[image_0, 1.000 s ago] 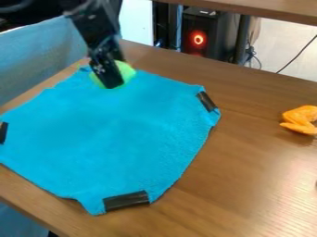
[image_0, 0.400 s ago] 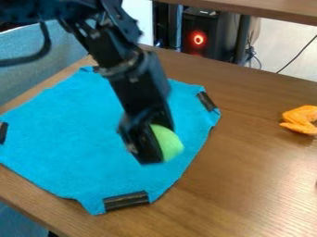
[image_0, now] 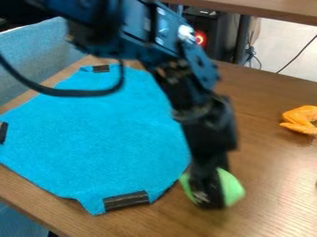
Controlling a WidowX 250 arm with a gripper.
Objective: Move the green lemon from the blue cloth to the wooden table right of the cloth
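The black two-finger gripper (image_0: 209, 196) pinches a smooth, rounded light-green object (image_0: 231, 187) that bulges out on both sides of it. Both are above bare brown wood-grain tabletop (image_0: 266, 185), just beside the cloth's edge. Left of the gripper in the view spreads a bright blue, softly napped cloth (image_0: 99, 129) with angular edges; its near corner carries a glossy black tape strip (image_0: 126, 200). Up and to the right, well apart from the gripper, lies a bent, ridged orange object (image_0: 301, 119).
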